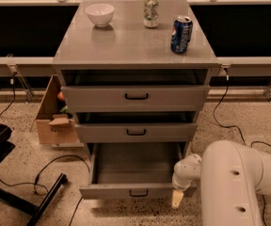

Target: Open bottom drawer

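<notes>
The grey cabinet (134, 46) has three drawers. The bottom drawer (121, 191) is pulled well out, showing its plain grey inside (135, 161) and a small black bar handle (139, 193) on its short front. My gripper (177, 197) hangs at the right end of that drawer's front, close to its corner, on the white arm (236, 187) that fills the lower right. The middle drawer (136, 132) and top drawer (136, 97) each stand slightly out.
On the cabinet top stand a white bowl (99, 14), a silver can (150, 12) and a blue can (181, 34). A cardboard box (55, 119) sits on the floor at the left. A black chair base (13, 192) and cables (55, 166) lie lower left.
</notes>
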Motion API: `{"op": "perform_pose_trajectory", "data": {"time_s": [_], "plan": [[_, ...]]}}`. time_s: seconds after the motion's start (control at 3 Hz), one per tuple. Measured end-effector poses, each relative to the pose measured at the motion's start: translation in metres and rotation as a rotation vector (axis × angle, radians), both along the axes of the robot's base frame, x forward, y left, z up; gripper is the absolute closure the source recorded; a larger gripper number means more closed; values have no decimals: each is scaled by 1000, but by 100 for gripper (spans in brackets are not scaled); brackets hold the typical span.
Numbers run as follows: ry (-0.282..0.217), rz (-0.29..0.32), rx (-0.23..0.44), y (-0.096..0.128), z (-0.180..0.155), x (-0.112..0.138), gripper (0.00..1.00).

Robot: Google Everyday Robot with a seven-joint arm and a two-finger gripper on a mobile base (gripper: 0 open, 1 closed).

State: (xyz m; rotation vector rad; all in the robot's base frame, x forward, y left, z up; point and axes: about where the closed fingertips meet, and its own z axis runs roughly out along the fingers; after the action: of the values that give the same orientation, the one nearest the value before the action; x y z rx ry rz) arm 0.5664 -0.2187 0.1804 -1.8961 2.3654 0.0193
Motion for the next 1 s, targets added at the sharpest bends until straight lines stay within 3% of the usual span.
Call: {"op": "perform_pose_trajectory", "data": {"time_s": [0.33, 0.67, 1.0], "plan": [[9, -3, 18, 0, -3, -3, 0], [93, 56, 67, 31, -28, -70, 27], [94, 57, 68, 31, -22, -69, 50]]}}
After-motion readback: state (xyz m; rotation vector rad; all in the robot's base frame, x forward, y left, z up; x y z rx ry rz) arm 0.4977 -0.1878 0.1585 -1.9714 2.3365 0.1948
